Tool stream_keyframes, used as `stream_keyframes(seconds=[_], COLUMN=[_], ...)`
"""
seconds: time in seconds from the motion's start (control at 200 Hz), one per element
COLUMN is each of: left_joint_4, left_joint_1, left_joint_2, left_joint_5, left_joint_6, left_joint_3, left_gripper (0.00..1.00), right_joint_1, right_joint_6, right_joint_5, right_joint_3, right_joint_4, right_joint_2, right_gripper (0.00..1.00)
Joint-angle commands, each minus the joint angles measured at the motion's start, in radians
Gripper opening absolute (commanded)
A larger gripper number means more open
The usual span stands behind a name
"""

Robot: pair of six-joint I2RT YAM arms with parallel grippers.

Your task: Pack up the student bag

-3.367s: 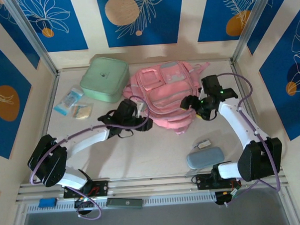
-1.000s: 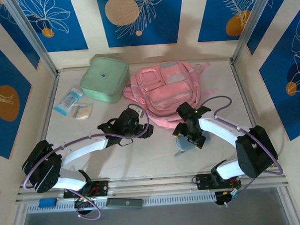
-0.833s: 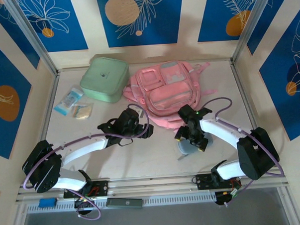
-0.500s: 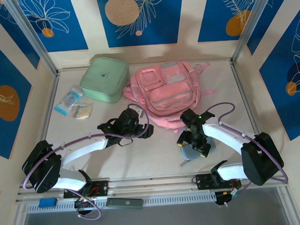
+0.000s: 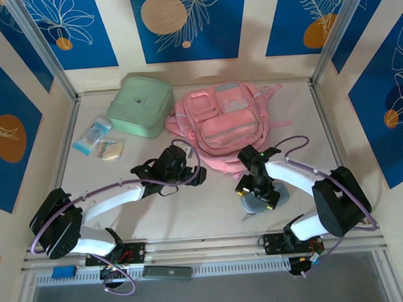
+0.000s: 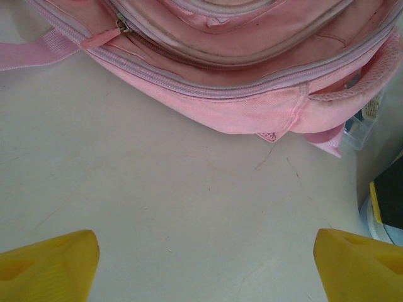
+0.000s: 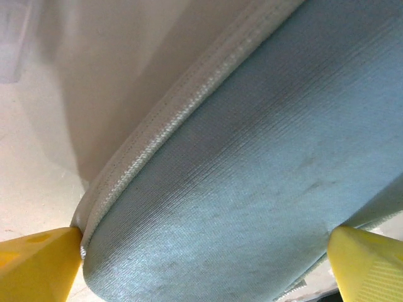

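The student bag [image 5: 224, 126] looks not packed yet: the left gripper [image 6: 203, 267] is open and empty, and the right gripper [image 7: 201, 264] sits wide around the blue case [image 7: 252, 157], though I cannot tell if it grips.

Item: grey-blue case [image 7: 252, 157], soft ribbed fabric, rounded end, running from 7 o'clock up towards 2 o'clock. Pale stitched piping [image 7: 182, 107] runs along its upper-left edge.

Holder: cannot tell if any yet; right end effector [image 7: 201, 264] open around it, yellow fingertips [image 7: 38, 264] at 8 and 4 o'clock. The case spans the gap and touches both.

Surface: pale tabletop [image 7: 38, 138] at 9 to 11 o'clock, with the case's shadow on it.
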State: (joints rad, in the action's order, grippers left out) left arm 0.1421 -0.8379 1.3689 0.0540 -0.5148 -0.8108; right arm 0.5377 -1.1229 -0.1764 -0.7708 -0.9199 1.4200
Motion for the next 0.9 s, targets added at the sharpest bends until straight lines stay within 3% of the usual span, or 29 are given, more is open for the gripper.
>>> stream_keyframes(seconds=[0.0,0.37,0.79,0.895], left_joint_4=[0.006,0.005,-0.016,-0.023], left_joint_1=[0.01,0.018,0.055,0.061], left_joint_2=[-0.015,0.017,0.149,0.176], left_joint_5=[0.012,0.011,0.03,0.017], left_joint_6=[0.019,0.051,0.356,0.367], left_joint_3=[-0.031,-0.091,-0.289,-0.322], left_gripper=[0.88,0.88,0.89,0.89], right_joint_1=[0.013,-0.008,-0.142,-0.11], right_joint_6=[0.002,0.097,0.263,0.325], right_joint_5=[0.011,0.026,0.055,0.027], right_joint_3=[0.014,0.009,-0.039,-0.089], right_joint_4=[0.063,0.056,0.019,-0.001], right_joint_2=[0.023,-0.064,-0.19,-0.189], right_gripper=[1.0,0.8,0.73,0.7])
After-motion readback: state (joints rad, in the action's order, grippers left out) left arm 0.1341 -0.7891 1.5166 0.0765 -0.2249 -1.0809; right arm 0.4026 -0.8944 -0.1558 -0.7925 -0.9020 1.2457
